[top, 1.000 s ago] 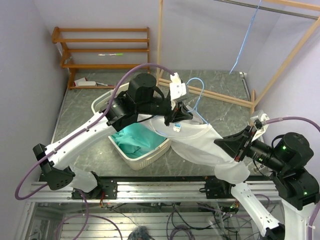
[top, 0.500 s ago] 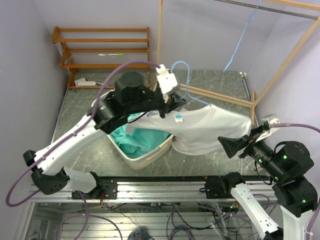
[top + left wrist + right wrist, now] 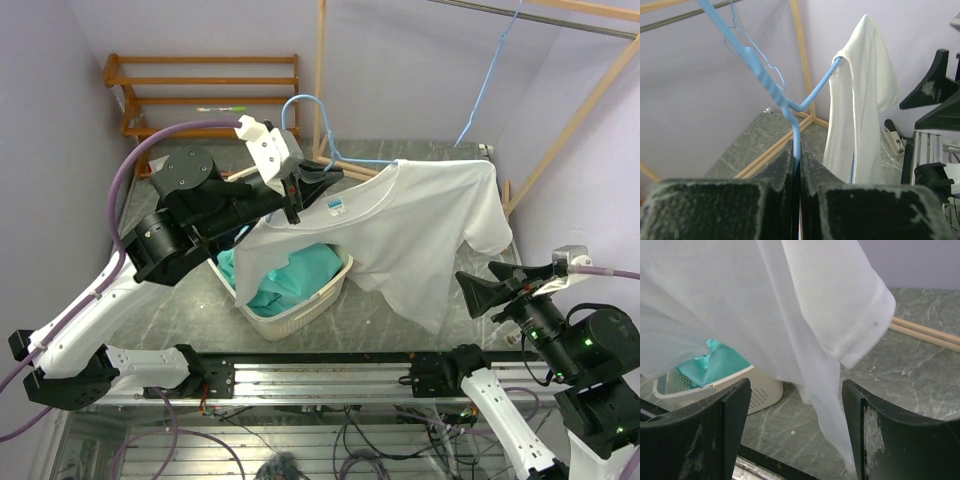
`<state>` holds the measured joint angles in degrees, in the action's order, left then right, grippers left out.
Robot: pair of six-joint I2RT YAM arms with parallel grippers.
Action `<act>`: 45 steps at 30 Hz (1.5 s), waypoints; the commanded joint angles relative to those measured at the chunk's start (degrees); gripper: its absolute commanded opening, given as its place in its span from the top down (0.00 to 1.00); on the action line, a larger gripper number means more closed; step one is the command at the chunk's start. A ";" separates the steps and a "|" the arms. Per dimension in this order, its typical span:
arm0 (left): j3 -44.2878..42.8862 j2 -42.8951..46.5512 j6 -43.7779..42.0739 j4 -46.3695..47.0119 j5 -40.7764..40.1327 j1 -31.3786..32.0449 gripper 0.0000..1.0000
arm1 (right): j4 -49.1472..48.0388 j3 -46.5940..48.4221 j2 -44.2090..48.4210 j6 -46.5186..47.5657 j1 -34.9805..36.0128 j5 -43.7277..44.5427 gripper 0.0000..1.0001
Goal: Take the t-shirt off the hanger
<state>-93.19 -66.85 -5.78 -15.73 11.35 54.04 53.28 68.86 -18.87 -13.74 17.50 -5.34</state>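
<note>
T-shirt [image 3: 410, 225]: light, limp; take sleeve at 3 o'clock. Hanger [image 3: 771, 85]: pinched by left gripper [image 3: 796, 165]. Right gripper [image 3: 795, 405]: fingers spread, empty.

grey stone table [image 3: 420, 170] carries a laundry basket [image 3: 300, 310].

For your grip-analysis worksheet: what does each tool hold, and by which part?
Left tool: blue hanger, by its wire below the twisted neck. Right tool: open, holding nothing.

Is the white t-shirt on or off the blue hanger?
On. The white t-shirt hangs spread from the blue hanger, which the left claw grips.
</note>
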 commanded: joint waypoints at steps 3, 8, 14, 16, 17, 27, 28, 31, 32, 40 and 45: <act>2.48 1.91 1.00 1.66 0.34 -0.33 0.93 | -4.10 3.37 -1.50 0.78 0.55 0.58 0.26; 4.21 3.15 2.13 1.27 2.45 -0.32 0.93 | -5.34 5.38 -3.41 3.51 0.64 1.19 0.26; 5.32 4.11 3.33 0.31 4.52 -0.29 0.93 | -8.23 4.32 -6.50 4.86 0.72 -2.49 0.26; 5.74 4.47 3.69 0.02 5.19 -0.32 0.93 | -9.54 3.54 -7.15 4.71 0.72 -3.20 0.26; 6.07 4.52 3.89 -0.03 5.39 -0.34 0.93 | -10.46 2.96 -7.26 4.62 0.70 -3.62 0.26; 12.15 6.81 5.31 0.64 5.97 -0.29 0.93 | -16.66 0.84 -9.60 2.99 0.70 -0.14 0.83; 13.40 7.36 5.48 0.96 5.86 -0.26 0.93 | -16.65 0.88 -9.72 2.90 0.71 1.06 0.92; 16.79 8.76 5.98 1.80 5.56 -0.29 0.93 | -16.25 0.83 -9.68 2.35 0.70 6.50 1.00; 17.69 9.28 6.19 2.14 5.41 -0.32 0.93 | -15.71 0.99 -9.67 2.17 0.72 8.90 1.00; 20.70 12.15 6.31 1.57 4.24 -0.29 0.93 | -9.99 2.46 -8.64 -0.58 0.80 33.17 1.00; 21.91 14.18 6.40 0.80 3.18 -0.38 0.93 | -6.43 3.83 -7.65 -1.65 2.17 44.17 1.00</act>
<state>-72.01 -55.02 0.03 -16.53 15.66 54.04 44.12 70.43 -28.01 -14.13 18.52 23.90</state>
